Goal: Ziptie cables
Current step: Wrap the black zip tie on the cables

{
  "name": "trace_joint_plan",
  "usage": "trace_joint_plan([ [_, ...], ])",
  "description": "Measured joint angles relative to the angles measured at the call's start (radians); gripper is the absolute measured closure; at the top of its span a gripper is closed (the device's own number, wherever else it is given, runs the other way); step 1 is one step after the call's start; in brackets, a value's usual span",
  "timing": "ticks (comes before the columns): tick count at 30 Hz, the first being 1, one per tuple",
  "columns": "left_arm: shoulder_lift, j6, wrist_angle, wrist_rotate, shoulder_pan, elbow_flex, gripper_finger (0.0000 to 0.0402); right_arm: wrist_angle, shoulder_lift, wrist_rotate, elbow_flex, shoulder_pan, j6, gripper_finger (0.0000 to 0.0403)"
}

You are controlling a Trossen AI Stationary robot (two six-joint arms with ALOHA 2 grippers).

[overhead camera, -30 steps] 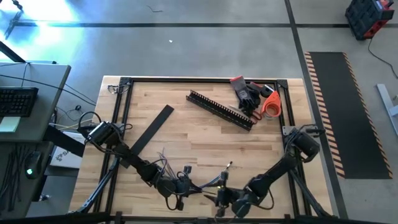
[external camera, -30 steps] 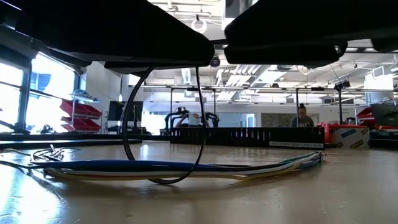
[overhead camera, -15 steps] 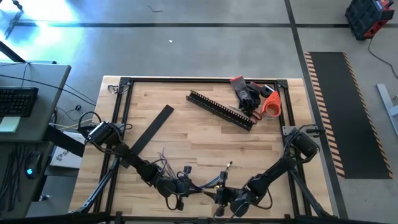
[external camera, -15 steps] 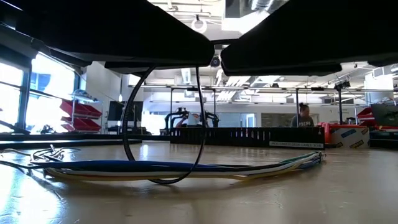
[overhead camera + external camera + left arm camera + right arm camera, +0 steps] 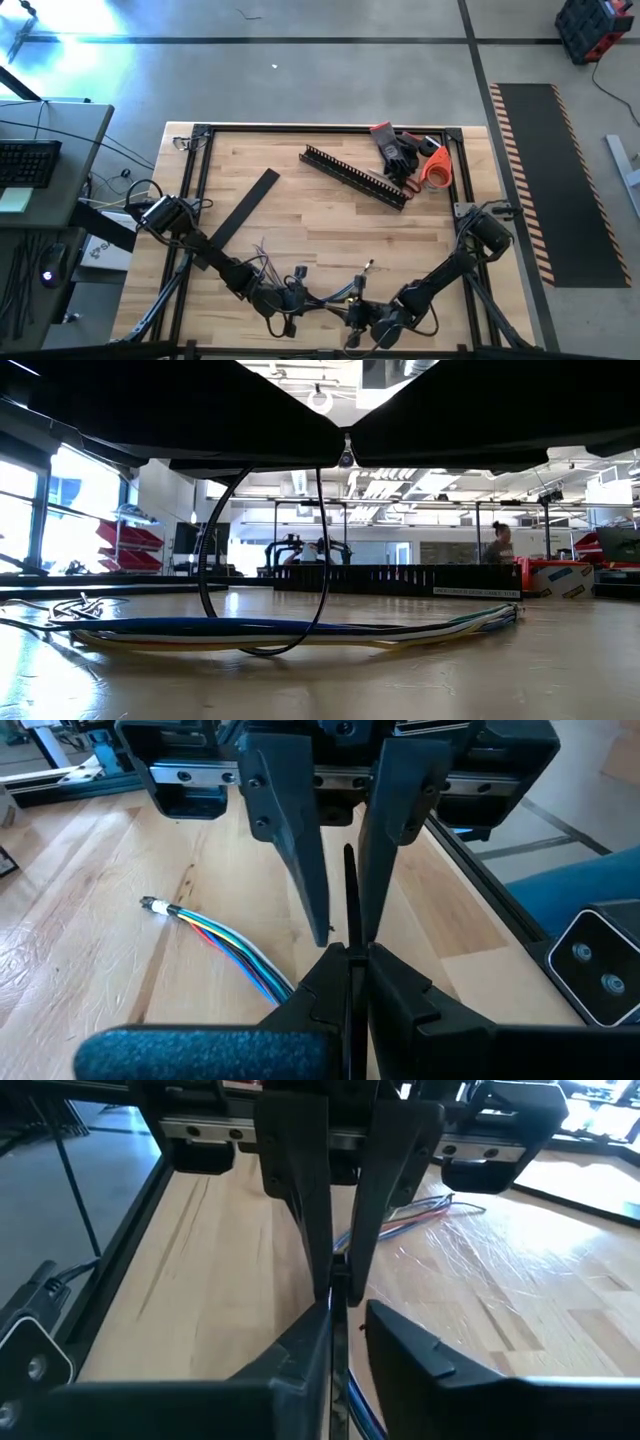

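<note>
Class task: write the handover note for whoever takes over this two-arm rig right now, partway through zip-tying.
Left gripper: shut on the thin black plastic zip tie, at the table's near edge.
Right gripper: facing it, open, with a finger on either side of the tie's strip.
Cables: the thin multicoloured wire bundle lies flat on the wooden table, inside the tie's loop.
Done: tie looped round the bundle.
Left to do: the loop is wide and needs pulling tight.

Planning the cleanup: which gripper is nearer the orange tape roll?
Right. The right gripper sits at the table's near edge, on the orange tape roll's side; the left gripper is beside it, farther left.
</note>
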Motion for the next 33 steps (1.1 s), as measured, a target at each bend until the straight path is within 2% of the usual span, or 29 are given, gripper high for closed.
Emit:
trace_joint_plan([
  [3,0.000,0.000,0.000,-0.001,0.000,0.000,0.0396,0.005,0.000,0.000,0.000,0.004,0.000,0.0387],
  [5,0.000,0.000,0.000,0.000,0.000,0.000,0.0396,0.009,0.000,0.003,0.000,0.010,-0.007,0.0397],
  [11,-0.001,0.000,-0.002,0.001,0.000,0.001,0.0396,0.020,0.000,0.076,0.000,0.052,0.009,0.0401],
  [19,-0.002,-0.001,-0.032,0.005,0.000,0.002,0.0396,0.010,0.000,0.217,0.000,0.170,0.142,0.0402],
  [27,-0.002,-0.046,-0.152,0.026,0.000,0.002,0.0396,0.002,-0.001,0.384,0.000,0.310,0.236,0.0402],
  [33,0.011,-0.079,-0.235,0.032,0.001,0.004,0.0396,-0.015,-0.018,0.479,0.018,0.383,0.225,0.0403],
])
